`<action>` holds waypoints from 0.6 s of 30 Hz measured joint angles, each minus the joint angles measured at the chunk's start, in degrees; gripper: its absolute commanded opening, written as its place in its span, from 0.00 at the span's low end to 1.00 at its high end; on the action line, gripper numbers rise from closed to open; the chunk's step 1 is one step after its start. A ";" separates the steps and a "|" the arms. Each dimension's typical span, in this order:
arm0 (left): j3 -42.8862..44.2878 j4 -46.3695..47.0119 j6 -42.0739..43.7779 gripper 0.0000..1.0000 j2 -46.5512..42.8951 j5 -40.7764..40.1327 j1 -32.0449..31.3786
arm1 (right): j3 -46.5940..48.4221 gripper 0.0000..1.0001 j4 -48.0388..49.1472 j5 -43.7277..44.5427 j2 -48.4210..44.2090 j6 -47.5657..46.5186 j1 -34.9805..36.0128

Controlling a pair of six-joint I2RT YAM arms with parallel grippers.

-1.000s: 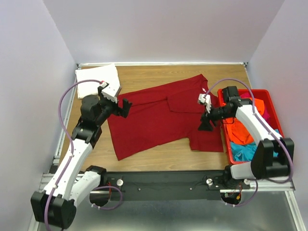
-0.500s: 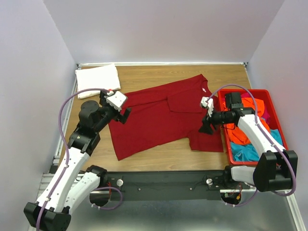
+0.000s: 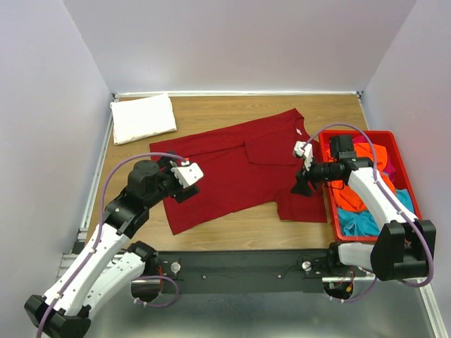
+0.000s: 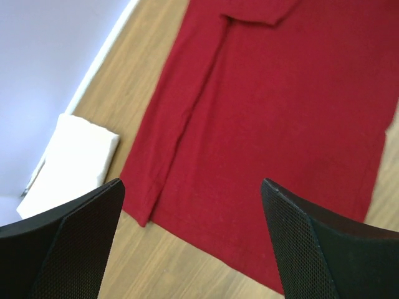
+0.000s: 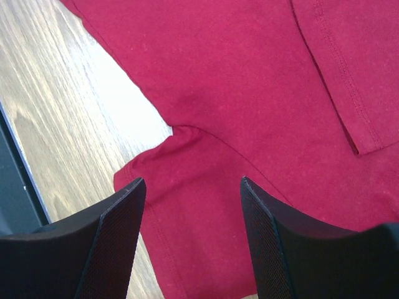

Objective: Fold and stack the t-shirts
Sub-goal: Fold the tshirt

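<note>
Left pincer [image 3: 182, 190]: jaws spread wide, empty; it has swung from the cloth's far-left edge to partway down its left edge.
Right pincer [image 3: 301, 184]: jaws partly apart, nothing between them; hardly moved, over the near-right sleeve.
Dark red cotton t-shirt [image 3: 239, 169]: spread flat in the middle of the wooden surface [image 3: 232, 229], one flap folded over.
Folded white t-shirt [image 3: 143, 117]: far-left corner, no longer crossed by the arm.
Judgement: both pincers look placed to grasp the cloth for the next fold; stacking is still to do.

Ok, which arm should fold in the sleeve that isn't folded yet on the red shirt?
Probably right. The right gripper hangs open directly over that sleeve of the dark red shirt. The left gripper, also open, hangs over the hem end, at the shirt's opposite side.
</note>
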 measured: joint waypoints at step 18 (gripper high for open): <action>-4.42 -6.86 2.03 0.86 3.76 -10.16 -14.53 | -0.11 0.69 0.09 0.09 0.02 0.44 0.00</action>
